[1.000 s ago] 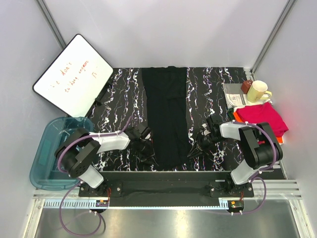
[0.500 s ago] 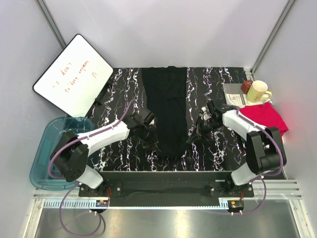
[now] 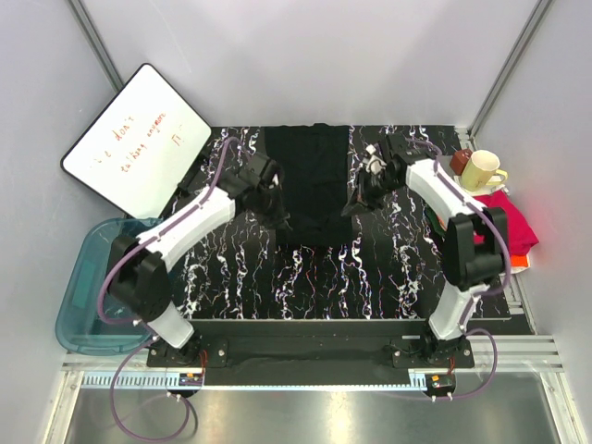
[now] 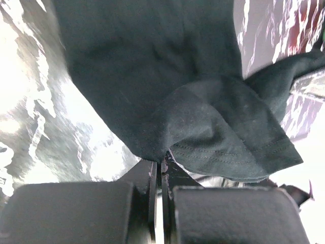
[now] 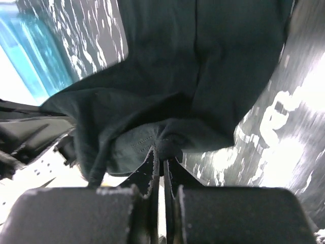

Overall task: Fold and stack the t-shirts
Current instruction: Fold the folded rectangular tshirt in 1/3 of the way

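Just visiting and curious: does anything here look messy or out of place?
Nothing is spilled or broken. The pink shirt looks tidy, lying folded at the right edge of the table, beside the mug.

The whiteboard (image 3: 139, 139) carries red handwritten lines, too small and faint to read.

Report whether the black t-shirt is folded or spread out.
Mid-fold: the black t-shirt is a narrow strip, its near end pinched by the left gripper and right gripper and raised over the rest.
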